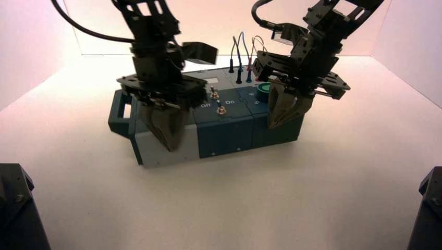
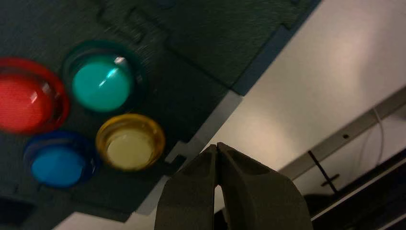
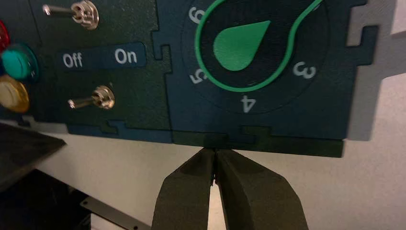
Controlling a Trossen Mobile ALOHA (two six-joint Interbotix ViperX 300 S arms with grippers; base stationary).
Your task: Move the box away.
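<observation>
Box: I see the box (image 1: pixel 208 122) lying lengthwise across the middle of the white worktop (image 1: pixel 250 198), nearer the far edge than the near one, with a handle (image 1: pixel 121 112) at its left end.
Left gripper: my left gripper (image 1: pixel 168 127) hangs over the box's near edge at the left part, tips pointing down in front of its grey front panel; jaws pressed together, holding nothing.
Left wrist view: red button (image 2: pixel 26 96), green button (image 2: pixel 102 84), yellow button (image 2: pixel 130 142) and blue button (image 2: pixel 60 160) sit clustered on the box top, just beside the closed tips.
Right gripper: my right gripper (image 1: pixel 284 112) is at the box's near edge on the right part, below the green dial (image 3: pixel 239 44); jaws closed together, empty.
Switches: two toggle switches (image 3: pixel 93 98) flank an Off/On label, both levers leaning to the Off side.
Wires: several wires (image 1: pixel 242 57) are plugged in along the far edge.
</observation>
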